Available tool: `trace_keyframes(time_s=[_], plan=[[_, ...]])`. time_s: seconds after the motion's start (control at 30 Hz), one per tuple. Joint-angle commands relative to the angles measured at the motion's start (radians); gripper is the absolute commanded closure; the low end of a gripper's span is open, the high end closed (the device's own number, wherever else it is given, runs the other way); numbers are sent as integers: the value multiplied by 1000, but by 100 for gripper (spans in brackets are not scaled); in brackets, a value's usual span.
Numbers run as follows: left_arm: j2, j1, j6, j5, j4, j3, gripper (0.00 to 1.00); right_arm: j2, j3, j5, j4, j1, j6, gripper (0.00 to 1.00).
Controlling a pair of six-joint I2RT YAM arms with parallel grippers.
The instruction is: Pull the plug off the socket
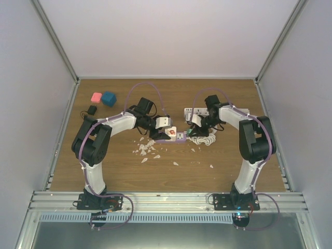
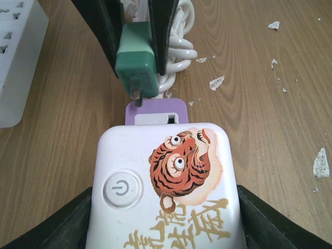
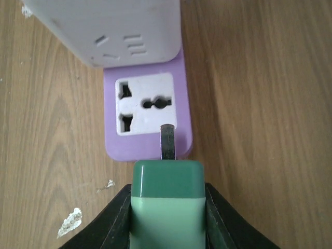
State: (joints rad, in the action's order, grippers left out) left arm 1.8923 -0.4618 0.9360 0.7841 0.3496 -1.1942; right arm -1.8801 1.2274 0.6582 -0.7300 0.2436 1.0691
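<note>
L claw (image 2: pixel 165 231) is clamped on the sides of the white tiger-print power block (image 2: pixel 166 181), prob. to pin it to the counter (image 2: pixel 270 93) so it can't slide w/ the pull; R claw (image 3: pixel 167 223) is pinched tight on the green plug (image 3: pixel 167 194), fingers (image 3: pixel 109 223) flat on both flanks & lined up w/ the prong, so a pull would run straight out, not sideways. Plug sits just beside the purple socket (image 3: pixel 148 111) at the block's end; one metal prong (image 3: pixel 167 141) shows bare, its tip over the socket's edge & not in any slot, so I judge the plug out, or as good as out. White cable coil (image 2: pixel 179 46) lies near, behind the plug; looped like that, the cord prob. won't fight the move. White power strip (image 2: pixel 15 62) lies off to the side, not involved.

Hard to see: only one prong visible; a 2nd, if any, is hidden; can't tell. L claw's fingertips are cut off at the bottom of the left wrist view; where cord meets plug is blocked by R claw's fingers. In the top view the plug/socket gap is too small to read; the small black item (image 1: pixel 92 109) near the pink block (image 1: pixel 96 97) & blue block (image 1: pixel 108 98) can't be ID'd; white chips (image 1: pixel 145 150) litter the counter.
</note>
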Motion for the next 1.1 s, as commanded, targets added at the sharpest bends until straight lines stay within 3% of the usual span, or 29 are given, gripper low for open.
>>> trace_keyframes(time_s=[0.0,0.13,0.3,0.6,0.63,0.77,1.07], plan=[[18,23,29,-99,92,39,74,4,-6,-45,-69,3,15,84],[20,23,24,-98,92,33,71,13,8,-31,-82,2,14,84],[10,24,-1,-77,76,11,57,14,53,9,-111,-15,-14,84],[-81,24,-40,-55,-35,-9,11,-5,161,78,-184,-63,-67,83],[-96,25,-53,-52,-53,-9,2,-4,168,79,-193,-64,-72,83],[-192,31,-38,-30,-139,23,1,1,209,117,-235,-64,-100,82],[-407,16,224,-110,-309,168,1,-85,427,328,-470,-35,-180,81]])
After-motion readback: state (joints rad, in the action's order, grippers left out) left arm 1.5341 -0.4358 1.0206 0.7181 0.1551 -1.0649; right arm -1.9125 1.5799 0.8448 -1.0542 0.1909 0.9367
